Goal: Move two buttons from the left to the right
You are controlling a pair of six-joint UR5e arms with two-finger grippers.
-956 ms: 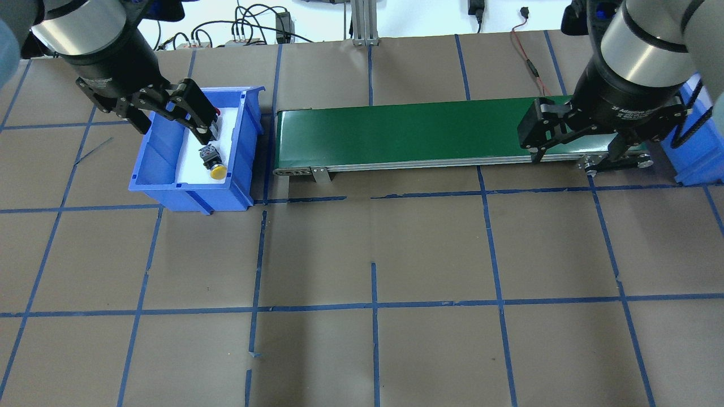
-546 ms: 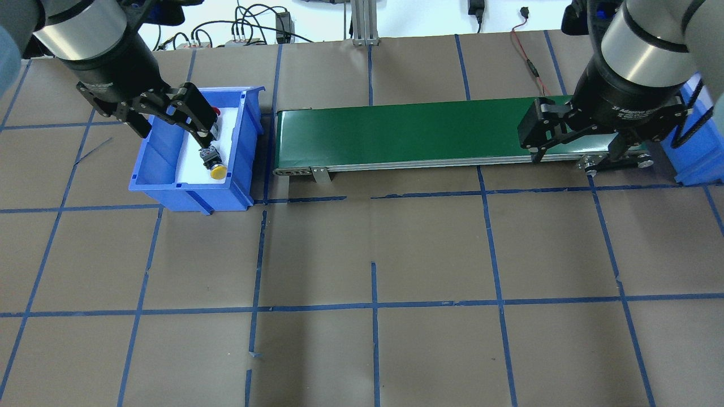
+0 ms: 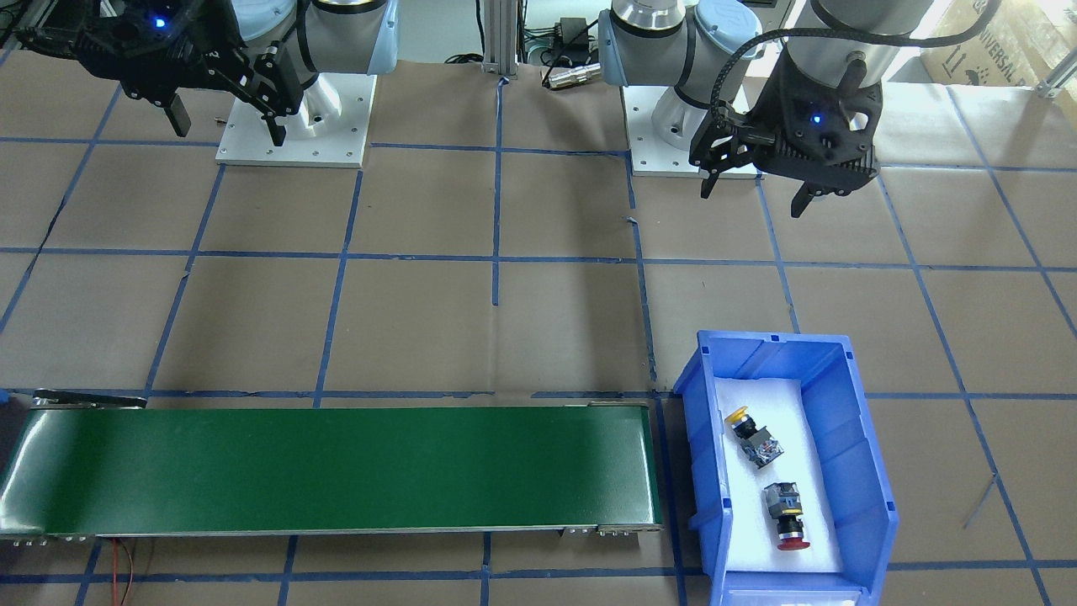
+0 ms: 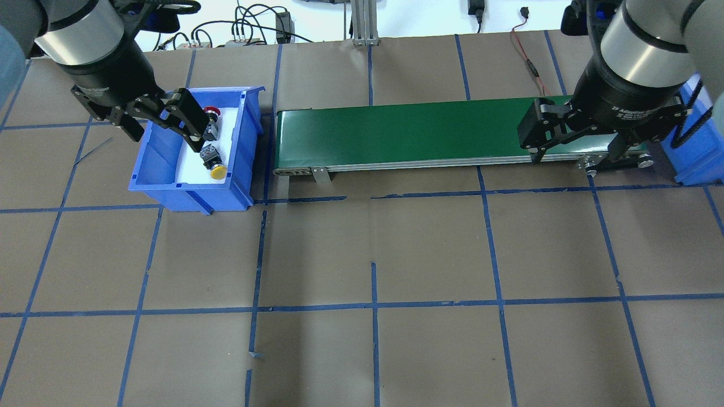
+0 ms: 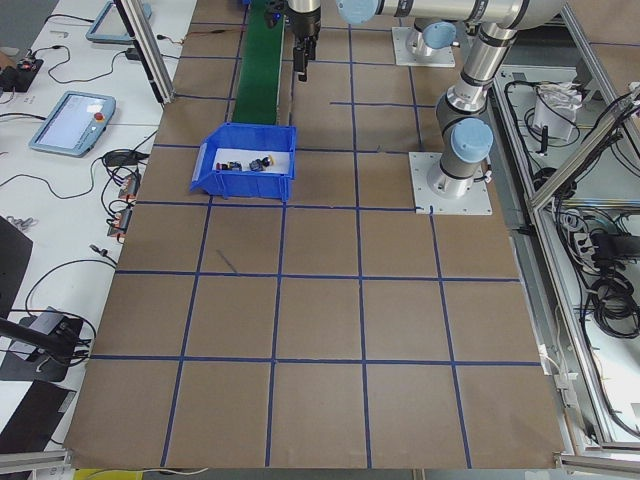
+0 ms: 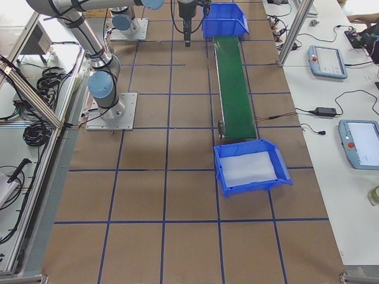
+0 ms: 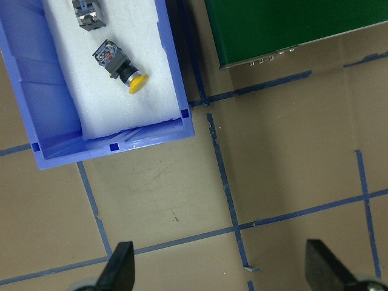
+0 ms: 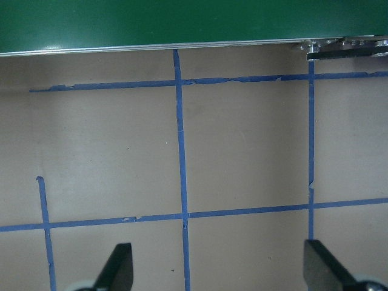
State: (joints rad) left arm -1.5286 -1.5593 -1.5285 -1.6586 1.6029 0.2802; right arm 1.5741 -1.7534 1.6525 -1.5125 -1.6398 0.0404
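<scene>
Brown paper taped into blue squares covers the counter (image 4: 373,243). The two buttons lie toward its far edge at the robot's left end, on a white liner inside a blue bin (image 4: 169,192).

The yellow button (image 4: 212,163) lies on its side. Its long axis runs on a diagonal, with the cap toward the robot and a little toward the green conveyor belt (image 4: 407,133), and the block body toward the far edge. The red button (image 3: 785,513) lies just beyond it, near but not touching. It is also on its side, with its axis close to square to the far edge and its cap pointing away from the robot. The two block bodies therefore face each other in the middle of the liner.

The left gripper (image 4: 167,138) hangs high over the bin with its fingers spread wide and nothing between them. Both buttons lie below it. In the left wrist view the yellow one sits up and to the left of the fingertips rather than between them. The finger line runs roughly along the counter's length, so a grasp across the yellow body probably needs a descent, a shift toward the far edge and a small wrist turn.

The right gripper (image 4: 576,157) is also wide and empty. It hovers at the belt's other end near a second blue bin (image 4: 698,152), well apart from the buttons. The left arm is much the nearer, so the pick looks like its job.
</scene>
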